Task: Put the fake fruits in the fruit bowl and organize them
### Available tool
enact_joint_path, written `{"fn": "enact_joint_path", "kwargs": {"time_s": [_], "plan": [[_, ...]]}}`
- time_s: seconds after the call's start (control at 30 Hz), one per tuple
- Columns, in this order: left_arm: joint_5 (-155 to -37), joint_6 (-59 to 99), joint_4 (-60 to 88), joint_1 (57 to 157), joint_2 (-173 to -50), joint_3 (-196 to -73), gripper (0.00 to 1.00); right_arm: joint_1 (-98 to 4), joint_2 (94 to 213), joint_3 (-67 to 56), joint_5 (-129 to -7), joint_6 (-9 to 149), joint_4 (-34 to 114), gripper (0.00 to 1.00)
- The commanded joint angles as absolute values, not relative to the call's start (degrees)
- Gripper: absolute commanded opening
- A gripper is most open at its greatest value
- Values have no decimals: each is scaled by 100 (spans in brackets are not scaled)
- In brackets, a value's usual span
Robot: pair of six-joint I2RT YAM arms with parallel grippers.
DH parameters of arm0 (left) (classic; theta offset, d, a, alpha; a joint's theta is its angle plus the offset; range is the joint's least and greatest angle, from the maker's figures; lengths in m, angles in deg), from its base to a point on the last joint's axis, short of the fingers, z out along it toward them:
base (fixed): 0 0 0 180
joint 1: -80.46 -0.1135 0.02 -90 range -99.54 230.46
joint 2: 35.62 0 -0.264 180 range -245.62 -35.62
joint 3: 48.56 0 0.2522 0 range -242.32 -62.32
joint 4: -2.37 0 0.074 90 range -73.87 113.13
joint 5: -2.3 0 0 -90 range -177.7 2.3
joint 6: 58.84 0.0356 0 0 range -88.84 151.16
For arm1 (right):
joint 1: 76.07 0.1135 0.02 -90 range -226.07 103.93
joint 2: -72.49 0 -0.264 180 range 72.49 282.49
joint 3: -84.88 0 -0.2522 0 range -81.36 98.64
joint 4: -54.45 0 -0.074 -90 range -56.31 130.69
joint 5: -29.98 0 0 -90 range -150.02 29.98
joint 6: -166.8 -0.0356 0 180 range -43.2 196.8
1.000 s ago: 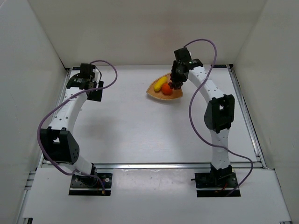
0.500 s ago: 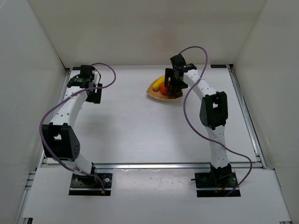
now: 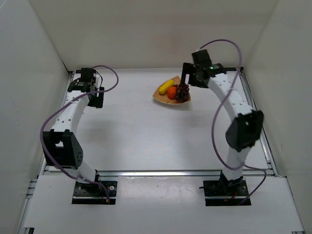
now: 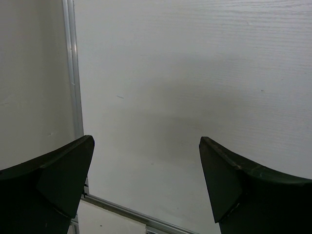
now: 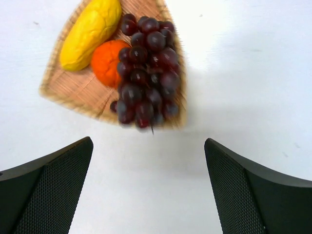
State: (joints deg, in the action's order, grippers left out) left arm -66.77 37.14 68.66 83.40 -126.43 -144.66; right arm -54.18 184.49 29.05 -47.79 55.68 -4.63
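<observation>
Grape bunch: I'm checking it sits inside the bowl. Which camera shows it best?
The right wrist view: the grape bunch is large, single grapes distinct, in the fruit bowl beside the orange. Top external shows only a small dark cluster; left wrist shows none of it.

We see the wooden fruit bowl (image 5: pixel 73 90) near the far edge. It holds the yellow banana (image 5: pixel 91 31), orange (image 5: pixel 106 62) and dark grape bunch (image 5: pixel 146 73), all touching.

L hand (image 4: pixel 146 141) spread; R hand (image 5: pixel 148 141) spread
</observation>
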Motion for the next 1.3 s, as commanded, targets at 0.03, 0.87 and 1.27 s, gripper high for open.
{"fn": "enact_joint_path", "kwargs": {"time_s": [0.03,0.87,1.27], "plan": [[-6625,3618,6877,7906,-12000,-14494,100,-6127,16553,1772,-4909,5203,-790,99],[-7029,3389,6930,7062,-9909,-12148,100,-8415,12233,-3363,-6213,4850,-808,99],[-7196,3389,6930,6956,-9899,-12147,100,-8415,11864,-3610,-6231,4903,-748,99]]}}
